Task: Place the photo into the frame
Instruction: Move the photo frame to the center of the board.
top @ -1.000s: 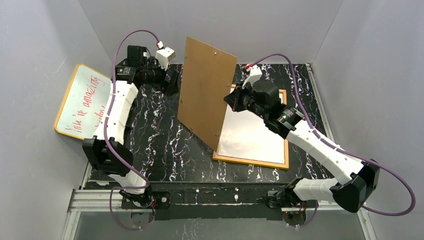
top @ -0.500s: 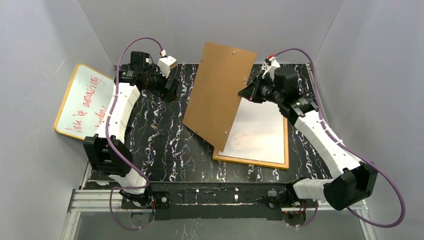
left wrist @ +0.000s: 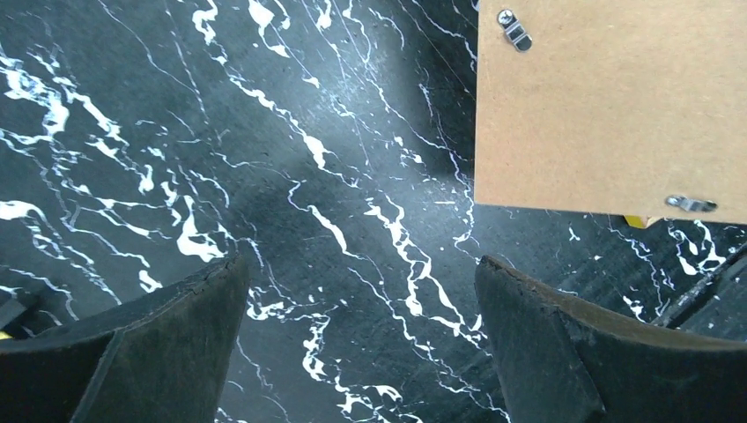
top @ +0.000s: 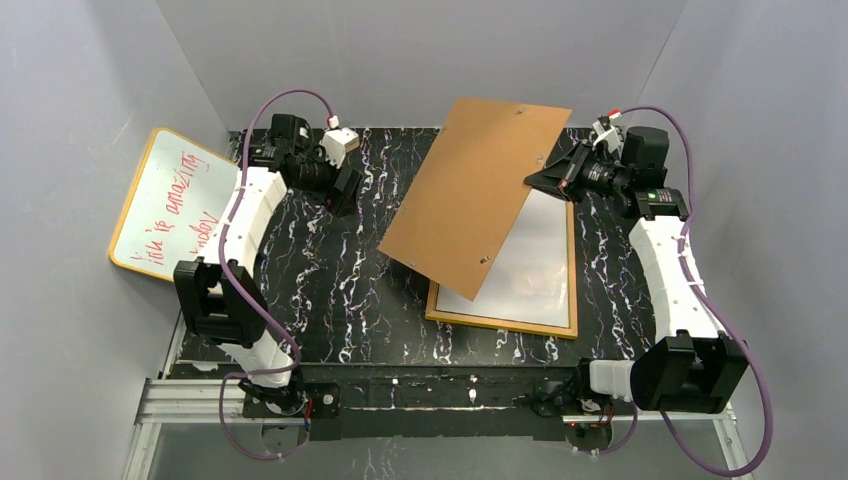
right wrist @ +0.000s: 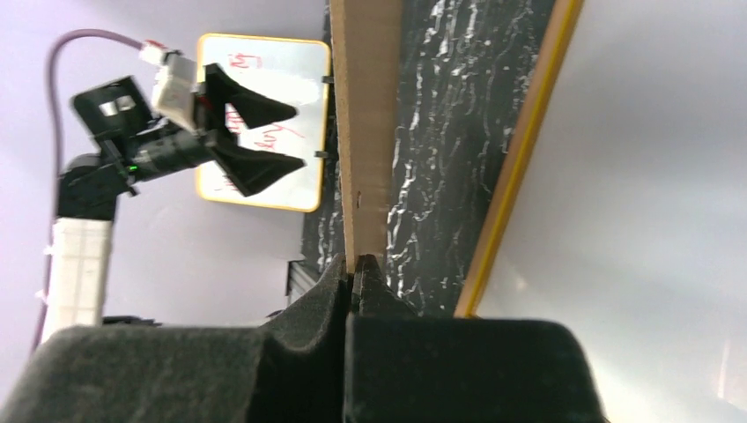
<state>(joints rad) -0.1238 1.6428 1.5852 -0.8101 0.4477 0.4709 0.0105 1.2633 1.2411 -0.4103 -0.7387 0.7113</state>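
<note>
Brown board [top: 470, 195] between right fingers [right wrist: 315, 304], over frame [top: 500, 325]

Whiteboard [top: 165, 205], yellow-edged, left of the tabletop [top: 330, 270]: red handwriting in a few lines, running sideways to the top camera. One word reads roughly "amazing"; the rest is too small to make out. Right wrist view: same red scrawl, blurred, partly behind the left pincer [right wrist: 299, 135]. Nothing else legible.
</note>
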